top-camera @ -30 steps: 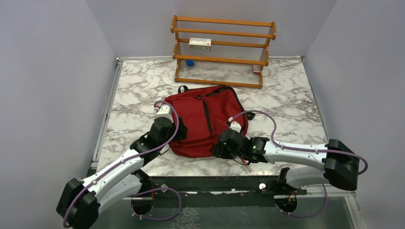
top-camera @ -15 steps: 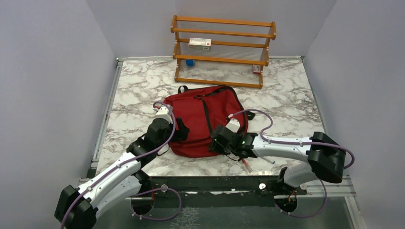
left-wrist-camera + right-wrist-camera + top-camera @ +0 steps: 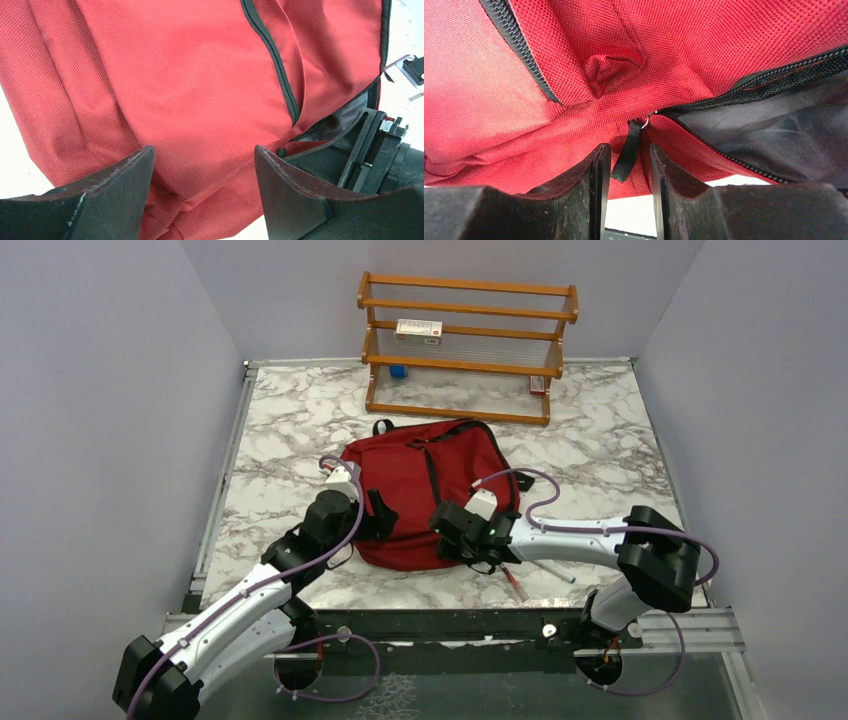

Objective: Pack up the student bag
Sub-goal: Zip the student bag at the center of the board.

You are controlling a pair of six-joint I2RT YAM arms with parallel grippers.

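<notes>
The student bag [image 3: 420, 490], dark red with black zippers, lies flat in the middle of the marble table [image 3: 620, 450]. My left gripper [image 3: 384, 516] is at its near-left edge. In the left wrist view it [image 3: 203, 150] stands open and wide, with a fold of the red fabric [image 3: 190, 125] between the fingers. My right gripper [image 3: 441, 527] is at the bag's near edge. Its jaws [image 3: 629, 147] stand a narrow gap apart, and the black zipper pull [image 3: 630, 140] hangs between them unpinched. Beside the pull the main zipper is open, showing grey lining [image 3: 774, 130].
A wooden rack [image 3: 465, 345] stands at the back, with a white box [image 3: 418, 330], a small blue thing [image 3: 398, 371] and a small red one [image 3: 537, 385]. A red pen [image 3: 515, 585] and a white pen [image 3: 555, 572] lie under the right arm, near the table's front edge.
My right arm has swung left, bringing its gripper slightly lower at the bag's near edge. The left arm has edged slightly back and up.
</notes>
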